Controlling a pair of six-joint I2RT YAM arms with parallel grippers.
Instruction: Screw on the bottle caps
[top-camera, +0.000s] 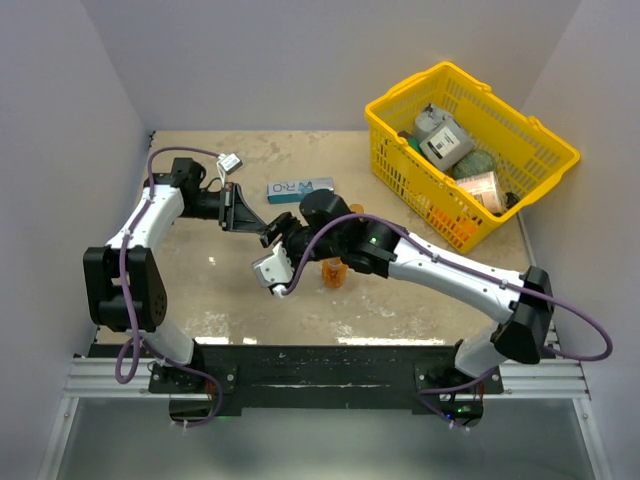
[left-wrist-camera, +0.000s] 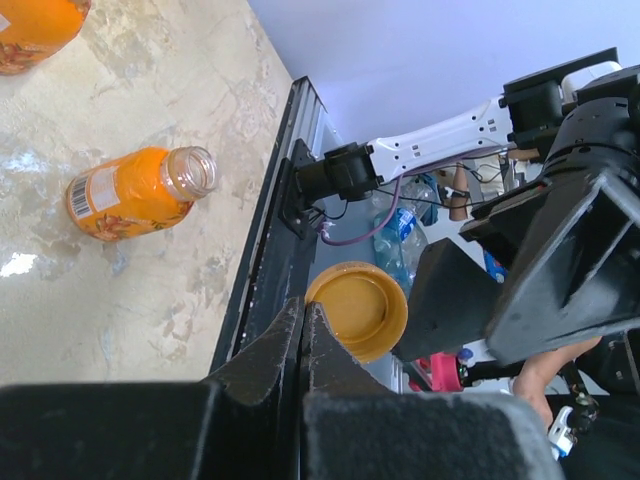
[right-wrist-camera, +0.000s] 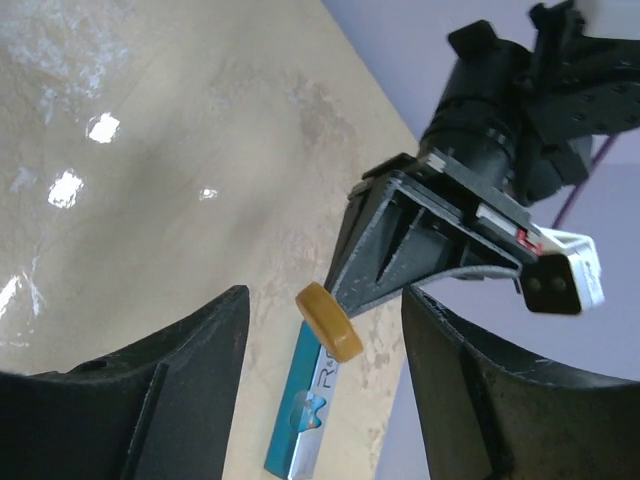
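- You have two bottles in the left wrist view: a standing bottle (left-wrist-camera: 138, 192) at 9 o'clock and a cropped bottle (left-wrist-camera: 35, 28) at 11 o'clock.
- You can count one bottle cap (left-wrist-camera: 358, 310).
- In the top view there is one blue-and-white box (top-camera: 300, 187) at 12 o'clock.
- There is one yellow basket (top-camera: 398, 168) at 2 o'clock; its contents are too jumbled to count.
- There are two grippers: the left gripper (left-wrist-camera: 302, 312) and the right gripper (right-wrist-camera: 320, 297).

Beige mottled table (top-camera: 220, 290), plain lilac walls (top-camera: 60, 100)

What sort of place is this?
Probably a robotics lab test cell: a left arm and right arm bolted at the edge of a stone-look table, plain walls boxing it in, and a yellow basket of packaged goods.
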